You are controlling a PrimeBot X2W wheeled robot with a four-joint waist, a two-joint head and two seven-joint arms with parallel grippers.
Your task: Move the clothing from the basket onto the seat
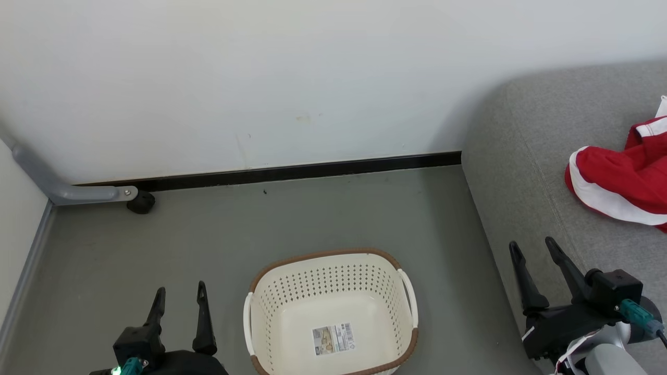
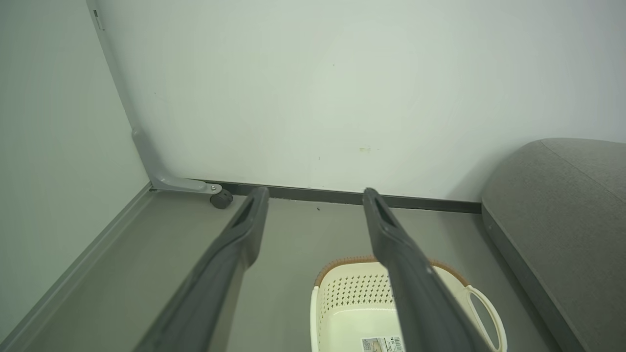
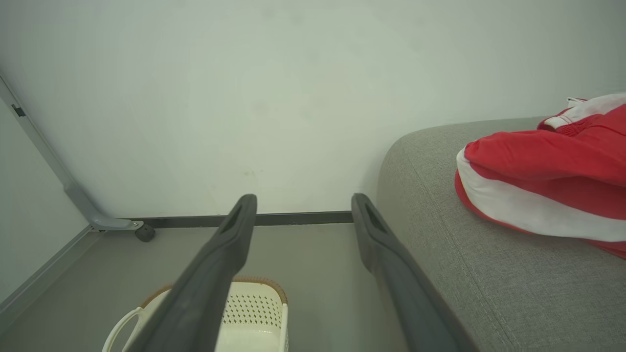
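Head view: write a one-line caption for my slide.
Empty laundry basket on the floor, red-and-white clothing on the grey sofa, left gripper and right gripper open.

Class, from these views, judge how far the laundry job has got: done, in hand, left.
Done: red-and-white clothing lies on the grey sofa; the basket, as far as seen, holds just a label sticker. In hand: nothing; left pincer and right pincer stand open. Left: seemingly nothing.

Basket [image 1: 328, 284] w/ label sticker [image 1: 333, 338] inside sits on floor btwn left gripper [image 1: 181, 289] & right gripper [image 1: 532, 244], both spread wide; red/white clothing [image 1: 620, 177] lies on seat [image 1: 526, 172].
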